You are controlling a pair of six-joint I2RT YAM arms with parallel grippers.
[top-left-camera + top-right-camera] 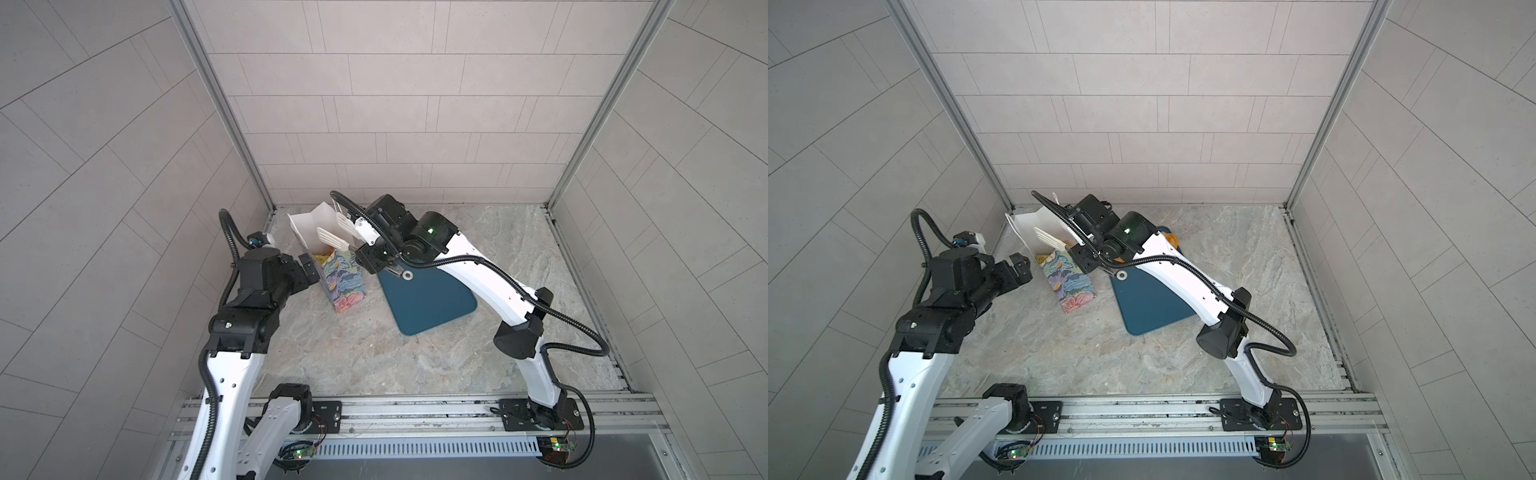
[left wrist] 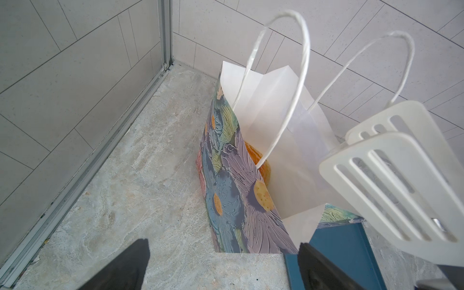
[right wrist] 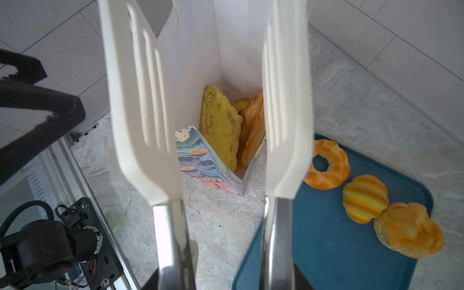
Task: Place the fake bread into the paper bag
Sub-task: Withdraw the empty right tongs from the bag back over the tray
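Observation:
The paper bag (image 1: 340, 282) (image 1: 1069, 282) stands upright at the back left, floral outside, white inside, mouth open. Several pieces of fake bread lie in it: a yellow one (image 3: 221, 125) and an orange striped one (image 3: 252, 133). My right gripper (image 3: 226, 281) (image 1: 374, 259) is shut on the steel handles of white slotted tongs (image 3: 140, 113) (image 1: 332, 239). The tong blades are spread over the bag mouth with nothing between them. My left gripper (image 2: 223, 253) (image 1: 307, 266) is open beside the bag's left wall, not touching it. A ring (image 3: 336, 165), a striped bun (image 3: 364, 198) and a lobed bun lie on the tray.
The dark teal tray (image 1: 428, 303) (image 3: 326, 238) lies flat just right of the bag, partly under my right arm. The bag's cord handles (image 2: 301, 75) stand up above its mouth. Tiled walls close in behind and to the left of the bag.

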